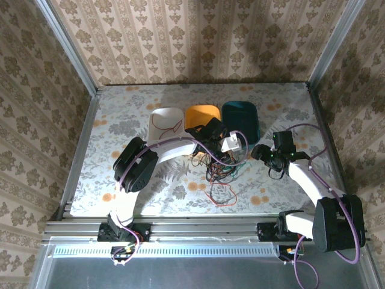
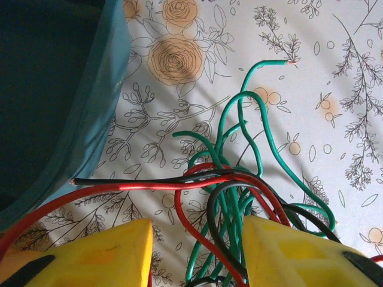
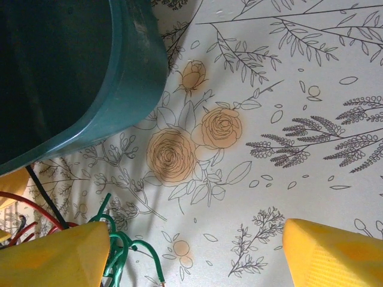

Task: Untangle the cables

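Setting as I see it — beige damask-papered walls (image 1: pixel 198 36) enclose a pale floral-print table (image 1: pixel 120 108), framed by metal rails (image 1: pixel 66 42).

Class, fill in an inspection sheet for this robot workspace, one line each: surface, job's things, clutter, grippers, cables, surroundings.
Surface: floral-print table.
Job's things: tangle of red, black and green wires at mid-table; loose red wire nearer the arm bases; another red wire inside the white bin.
Clutter: white bin, orange bin and teal bin in a row at the far side.
Grippers: left gripper open, jaws astride the tangle; right gripper open over bare table beside the teal bin.
Cables: purple arm cables run along both arms.
Surroundings: patterned walls; metal rail at the near edge.
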{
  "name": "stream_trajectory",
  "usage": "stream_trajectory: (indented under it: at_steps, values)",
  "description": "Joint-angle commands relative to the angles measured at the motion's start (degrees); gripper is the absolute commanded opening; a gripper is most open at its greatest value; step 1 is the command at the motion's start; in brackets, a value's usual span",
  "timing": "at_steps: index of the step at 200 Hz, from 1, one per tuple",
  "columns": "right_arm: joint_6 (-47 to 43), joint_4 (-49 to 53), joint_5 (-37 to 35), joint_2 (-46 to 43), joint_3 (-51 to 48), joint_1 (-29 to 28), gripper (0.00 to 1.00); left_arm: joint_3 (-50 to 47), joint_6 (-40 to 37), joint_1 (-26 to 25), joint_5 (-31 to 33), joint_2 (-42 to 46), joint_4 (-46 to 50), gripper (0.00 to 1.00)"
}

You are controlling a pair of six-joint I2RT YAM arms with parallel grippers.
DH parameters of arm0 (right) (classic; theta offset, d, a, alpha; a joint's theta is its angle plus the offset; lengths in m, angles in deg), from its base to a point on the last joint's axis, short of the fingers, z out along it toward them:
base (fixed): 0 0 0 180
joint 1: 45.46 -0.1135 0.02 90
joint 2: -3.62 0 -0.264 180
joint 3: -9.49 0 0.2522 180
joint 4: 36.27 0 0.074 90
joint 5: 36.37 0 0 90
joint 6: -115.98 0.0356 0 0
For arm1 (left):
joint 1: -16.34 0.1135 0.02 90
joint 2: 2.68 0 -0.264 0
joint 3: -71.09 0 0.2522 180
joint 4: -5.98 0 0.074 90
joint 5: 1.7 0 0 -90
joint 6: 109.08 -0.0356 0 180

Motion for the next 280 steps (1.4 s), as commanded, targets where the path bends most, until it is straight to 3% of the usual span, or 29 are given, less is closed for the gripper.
stream_trajectory:
  at_steps: [1, 65, 109, 189, 239, 261, 280]
  values:
    - [-1.3, 0.9, 1.3, -0.9, -0.3, 0.3, 0.77, 0.0, -1.6, 0.5, 0.8, 4.4, 1.3, 0.47]
    - [-2.7, 1.6, 1.9, -0.6, -0.2, 0.3, 0.77, -2.8, -3.9, 1.1, 0.1, 8.3, 6.6, 0.49]
    - [-2.7, 1.8, 2.2, 0.0, -0.1, 0.3, 0.77, -2.6, -4.3, 0.4, -1.3, 6.1, 8.8, 0.41]
    - [-2.2, 2.2, 1.9, -0.5, -0.4, 0.3, 0.77, -1.5, -5.5, -0.5, -1.1, 1.6, 10.3, 0.37]
    - [-1.7, 1.7, 2.0, -0.3, -0.6, 0.3, 0.77, 0.7, -4.6, -0.5, -1.0, -0.7, 7.9, 0.18]
    - [-1.9, 1.5, 2.7, -0.6, -0.7, 0.3, 0.76, 1.9, -4.8, -0.5, -0.9, -1.4, 7.6, 0.00]
    - [-2.4, 0.6, 4.0, -1.2, -1.0, 0.3, 0.76, 2.5, -4.2, -0.2, -1.2, -0.2, 7.3, 0.00]
